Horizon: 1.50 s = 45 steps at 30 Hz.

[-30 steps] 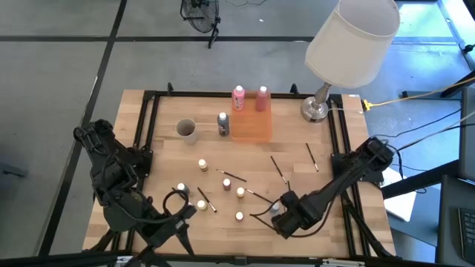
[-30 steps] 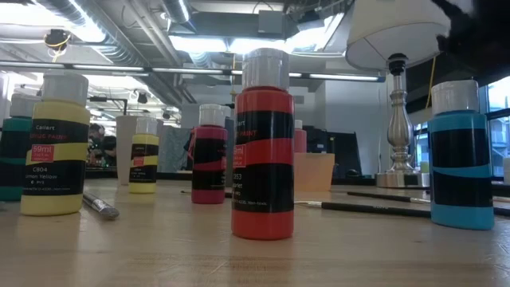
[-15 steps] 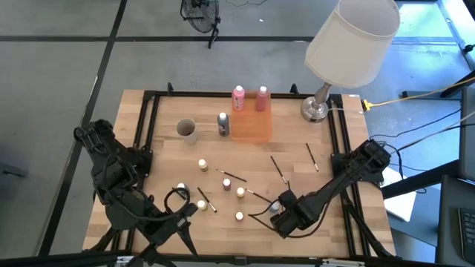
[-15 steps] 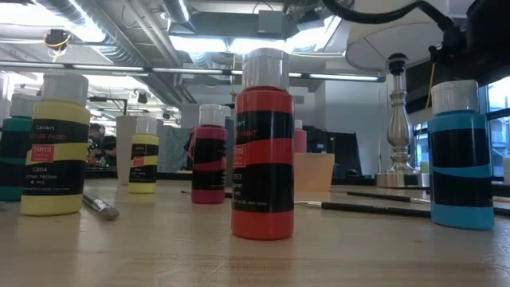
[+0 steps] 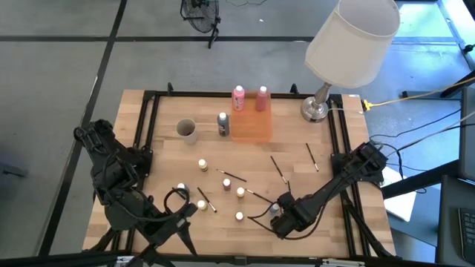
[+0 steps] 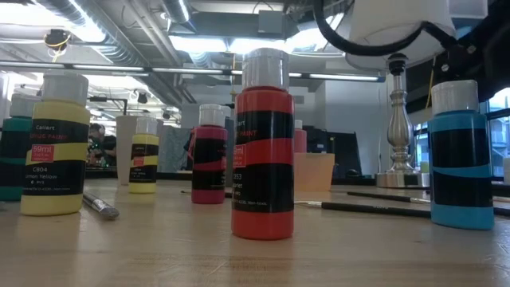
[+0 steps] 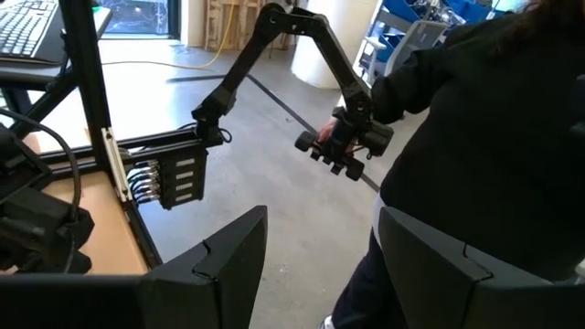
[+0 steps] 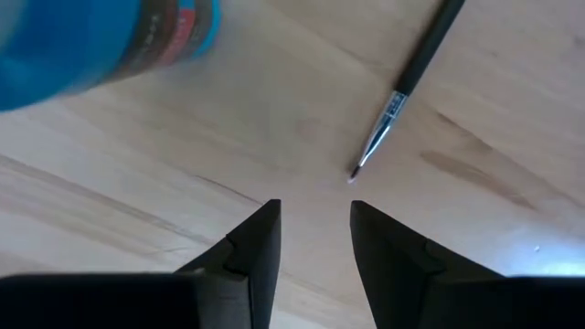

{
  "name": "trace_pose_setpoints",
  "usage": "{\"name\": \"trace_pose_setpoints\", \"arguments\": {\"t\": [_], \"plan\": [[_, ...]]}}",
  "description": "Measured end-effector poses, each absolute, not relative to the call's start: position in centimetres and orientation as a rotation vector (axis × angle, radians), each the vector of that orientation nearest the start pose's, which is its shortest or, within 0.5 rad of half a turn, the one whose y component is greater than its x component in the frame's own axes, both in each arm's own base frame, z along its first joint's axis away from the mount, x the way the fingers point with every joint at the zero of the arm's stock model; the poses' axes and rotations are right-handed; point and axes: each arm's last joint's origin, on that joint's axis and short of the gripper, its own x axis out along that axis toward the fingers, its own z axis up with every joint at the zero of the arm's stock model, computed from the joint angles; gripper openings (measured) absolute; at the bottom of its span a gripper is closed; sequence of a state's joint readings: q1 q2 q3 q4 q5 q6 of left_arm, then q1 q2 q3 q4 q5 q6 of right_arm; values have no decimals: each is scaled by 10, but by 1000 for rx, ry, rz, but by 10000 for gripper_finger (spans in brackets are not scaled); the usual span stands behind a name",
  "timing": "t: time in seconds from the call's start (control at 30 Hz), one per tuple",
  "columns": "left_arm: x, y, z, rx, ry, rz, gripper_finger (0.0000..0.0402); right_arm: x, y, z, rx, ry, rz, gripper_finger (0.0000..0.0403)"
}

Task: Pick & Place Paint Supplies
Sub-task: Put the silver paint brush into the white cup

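Several small paint bottles stand upright on the wooden table, among them a red one, a yellow one and a blue one. Thin dark brushes lie flat between them. My right gripper points down near the table's front right. It is open over bare wood, with the blue bottle and a brush tip just beyond its fingers. My left arm waits at the near left corner. Its gripper is open and looks out over the room.
A peach container, a cup, two pink bottles and a dark bottle stand at the back. A lamp rises at the far right corner. A black frame edges the table. A person stands beyond the near side.
My right gripper has sunk a little toward the table beside the blue bottle. Its arm and cable have come down into the top right of the low view. The bottles and brushes have kept their places.
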State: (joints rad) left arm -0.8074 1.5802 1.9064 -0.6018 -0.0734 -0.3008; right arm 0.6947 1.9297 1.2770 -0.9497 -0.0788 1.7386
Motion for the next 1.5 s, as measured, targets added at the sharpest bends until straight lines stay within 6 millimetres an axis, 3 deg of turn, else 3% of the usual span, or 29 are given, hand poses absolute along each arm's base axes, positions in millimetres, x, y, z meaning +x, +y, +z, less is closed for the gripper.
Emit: {"name": "trace_pose_setpoints", "arguments": {"t": [1.5], "plan": [[230,-234,477,-145,346,-642,207,256,210,131,774,1527,-887,137]]}}
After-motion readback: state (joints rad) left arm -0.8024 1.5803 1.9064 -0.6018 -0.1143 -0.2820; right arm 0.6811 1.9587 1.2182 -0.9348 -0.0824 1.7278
